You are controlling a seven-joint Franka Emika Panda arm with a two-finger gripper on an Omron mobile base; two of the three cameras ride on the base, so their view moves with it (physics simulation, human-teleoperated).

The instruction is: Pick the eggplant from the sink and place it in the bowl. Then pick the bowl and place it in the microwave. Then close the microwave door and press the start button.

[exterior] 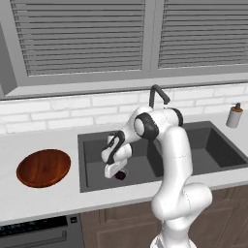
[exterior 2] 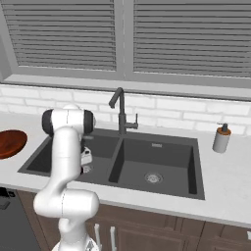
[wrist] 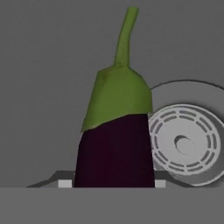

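From the left base view I have the hand (exterior: 116, 172) down in the left basin of the sink (exterior: 92, 167), with the eggplant (exterior: 120, 176) showing as a dark purple spot right at its tip, on the basin floor. The bowl (exterior: 43, 167) sits on the bench (exterior: 58, 193) left of the sink, well apart from the hand. In the right base view my own arm covers most of the left basin; I can make out the hand (exterior 2: 86, 158) low inside it, the bowl (exterior 2: 11, 143) at the left edge, and a soap bottle (exterior 2: 221, 138) on the far side. In the hand view the eggplant (wrist: 114, 144) stands dead centre and very close, green cap and stem pointing away, with the drain (wrist: 186, 142) just beside it. So I judge I am on the first step, the pick. I cannot tell whether the hand has a grip: the fingers are hidden. Next calls for a firm squeeze on the purple body, then a straight lift clear of the basin wall before swinging left to the bowl.
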